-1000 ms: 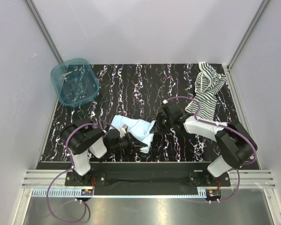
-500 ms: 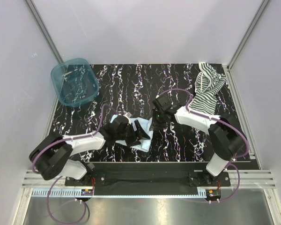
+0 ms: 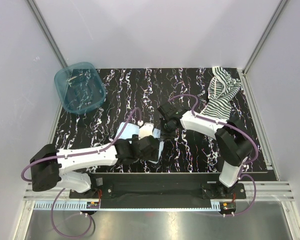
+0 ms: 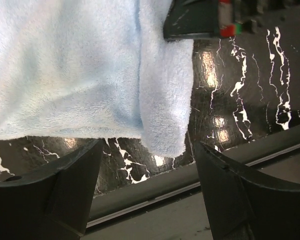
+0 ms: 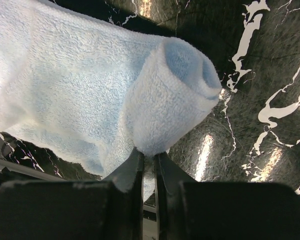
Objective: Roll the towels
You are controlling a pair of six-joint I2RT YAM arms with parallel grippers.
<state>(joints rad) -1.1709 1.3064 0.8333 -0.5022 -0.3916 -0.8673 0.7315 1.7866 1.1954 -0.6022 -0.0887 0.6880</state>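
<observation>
Right gripper (image 5: 149, 156) pinches the pale blue towel (image 5: 80, 95) at its rolled end. My left gripper (image 4: 147, 172), wide and empty, faces the roll lengthwise.

No readable text or labels show anywhere.

On the black marbled tabletop (image 3: 190, 85), the plain pale blue rectangular cloth towel (image 3: 126, 132) lies near the front edge, about midway across. The left gripper (image 3: 152, 148) hangs above the towel's near right corner, jaws wide apart. The right gripper (image 3: 164, 134) sits at the towel's rolled right end, pinching it. The dark green-and-white striped cloth towel (image 3: 221, 97) lies heaped in the back right corner, well apart. The teal plastic basin (image 3: 80, 89) stands in the back left corner.
</observation>
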